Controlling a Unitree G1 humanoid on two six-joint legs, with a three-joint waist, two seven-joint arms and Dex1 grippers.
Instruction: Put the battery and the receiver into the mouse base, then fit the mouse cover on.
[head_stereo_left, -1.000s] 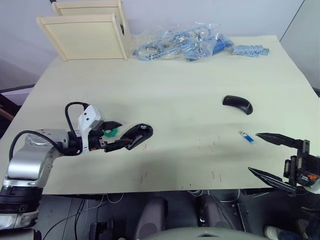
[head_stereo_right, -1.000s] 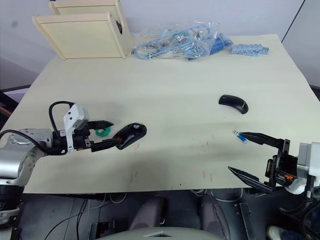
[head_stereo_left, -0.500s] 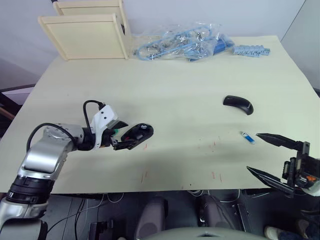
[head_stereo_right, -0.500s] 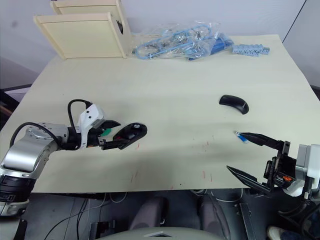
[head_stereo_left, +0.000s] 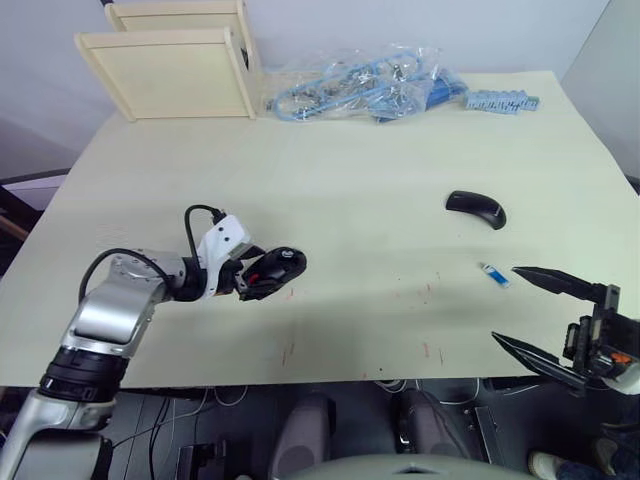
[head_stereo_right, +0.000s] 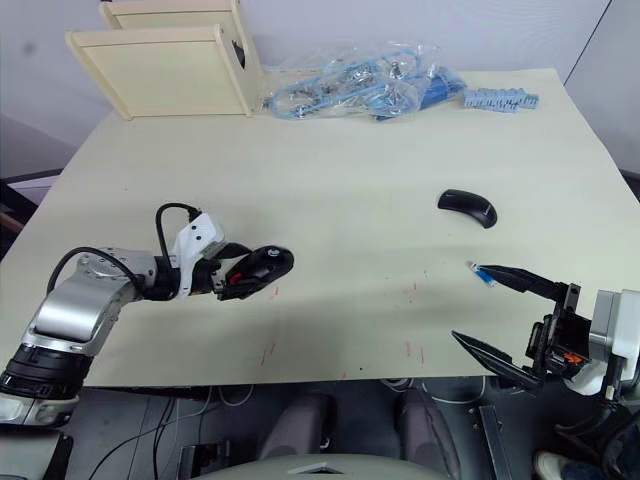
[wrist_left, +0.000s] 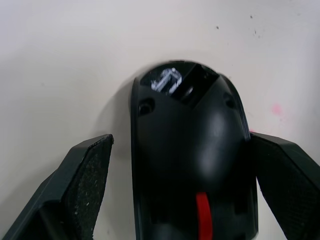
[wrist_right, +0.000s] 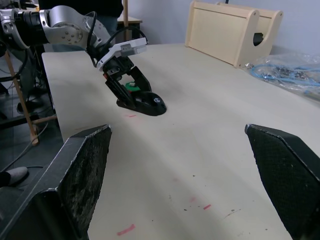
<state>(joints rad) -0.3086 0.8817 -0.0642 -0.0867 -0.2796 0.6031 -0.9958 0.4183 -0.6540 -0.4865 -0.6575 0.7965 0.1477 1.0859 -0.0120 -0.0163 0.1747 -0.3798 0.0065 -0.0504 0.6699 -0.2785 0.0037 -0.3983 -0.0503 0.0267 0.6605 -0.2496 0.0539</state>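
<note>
The pale table (head_stereo_left: 350, 190) carries everything, its far edge holding a wooden rack (head_stereo_left: 170, 60) and a bag of blue cables (head_stereo_left: 370, 85) well away from both claws. The left gripper (head_stereo_left: 250, 280) reaches in low from the near left side, its forearm sloping down above the table, and its fingers (wrist_left: 82, 175) stand spread on either side of the mouse base (head_stereo_left: 275, 270); the wrist view shows a gap on one side, while contact on the other cannot be made out. The claw hides the base's near end. The right gripper (head_stereo_left: 530, 310) hangs just off the near right edge, its fingers wide apart and empty. The mouse cover (head_stereo_left: 476, 209) lies beyond it, and the battery (head_stereo_left: 493, 274) sits just beside its upper fingertip, too small for detail.
</note>
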